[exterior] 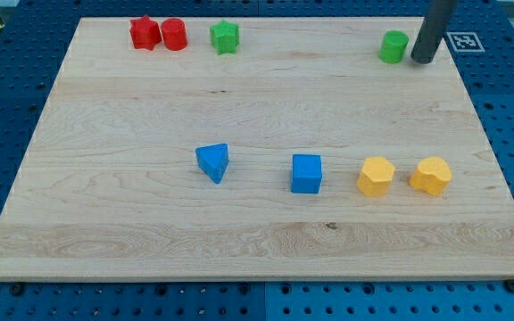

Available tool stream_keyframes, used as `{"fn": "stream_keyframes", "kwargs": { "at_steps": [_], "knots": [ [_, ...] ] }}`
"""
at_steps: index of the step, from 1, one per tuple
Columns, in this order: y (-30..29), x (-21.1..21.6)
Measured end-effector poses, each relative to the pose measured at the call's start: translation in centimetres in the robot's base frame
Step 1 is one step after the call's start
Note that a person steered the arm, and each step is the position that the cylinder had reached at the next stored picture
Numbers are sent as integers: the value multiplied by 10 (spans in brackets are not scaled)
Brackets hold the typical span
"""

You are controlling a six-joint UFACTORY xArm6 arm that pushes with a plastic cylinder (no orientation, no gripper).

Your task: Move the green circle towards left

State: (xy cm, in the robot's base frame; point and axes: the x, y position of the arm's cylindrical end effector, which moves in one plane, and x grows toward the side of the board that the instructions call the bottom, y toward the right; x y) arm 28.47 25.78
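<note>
A straight, dark grey cylindrical rod enters from the view's top edge near the upper right corner and slants slightly down and toward the view's left. Its upper part is cut off by the frame, so no arm joints show. My tip (pixel 422 61), the rod's blunt lower end, sits low at the pale wooden surface (pixel 266 223) near its far right corner.

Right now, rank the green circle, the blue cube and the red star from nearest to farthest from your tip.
1. Green circle, just to the view's left of my tip.
2. Blue cube, lower, mid-board.
3. Red star, far off at the view's top left.
</note>
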Motion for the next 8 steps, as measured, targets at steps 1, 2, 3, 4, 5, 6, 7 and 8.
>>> {"fn": "stream_keyframes", "kwargs": {
  "at_steps": [1, 2, 3, 4, 5, 6, 7, 8],
  "knots": [
    [20, -27],
    [20, -34],
    [18, -34],
    [9, -30],
    [-5, -28],
    [-15, -19],
    [-35, -4],
    [-51, -4]
  ]
}}
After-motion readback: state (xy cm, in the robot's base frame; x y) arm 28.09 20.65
